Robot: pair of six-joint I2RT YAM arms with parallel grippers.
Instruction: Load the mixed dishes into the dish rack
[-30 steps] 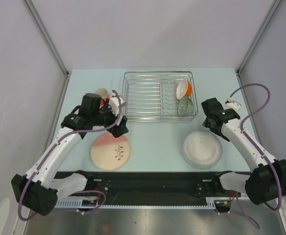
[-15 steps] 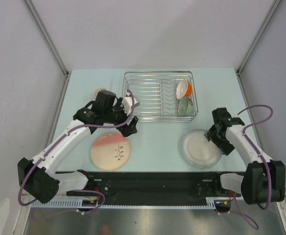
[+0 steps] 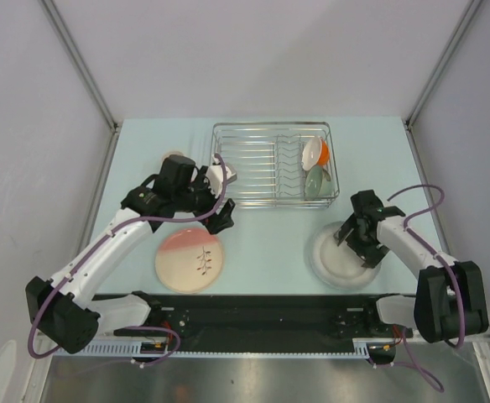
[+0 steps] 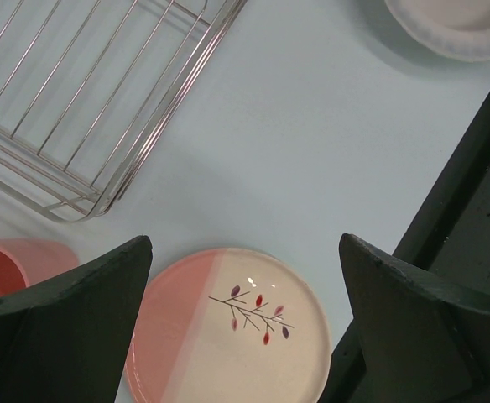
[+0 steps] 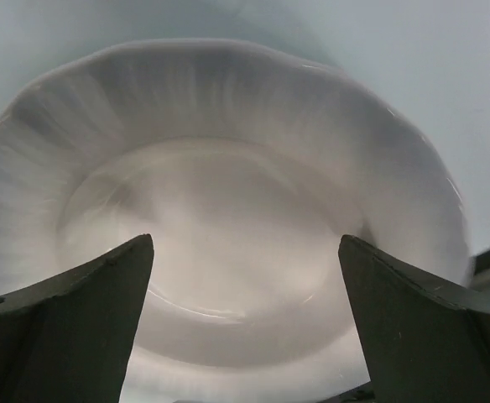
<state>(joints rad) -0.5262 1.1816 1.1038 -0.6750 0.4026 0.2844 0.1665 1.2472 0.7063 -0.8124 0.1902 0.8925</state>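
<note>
Rack: the rectangular silver wire dish rack (image 3: 270,164) stands at the far middle of the table, just beyond my left gripper (image 4: 245,242), whose fingers are spread wide.
White plate: the large white shallow plate (image 5: 228,168) lies flat directly under my right gripper (image 5: 245,239), fingers spread apart.
Pink plate: the round cream-and-pink plate with leaf sprig (image 4: 228,336) lies flat beneath my left gripper, untouched.
Bowls: 2, a pale green bowl (image 3: 316,183) and a small white-and-orange bowl (image 3: 315,152), on edge at the rack's right end.
</note>
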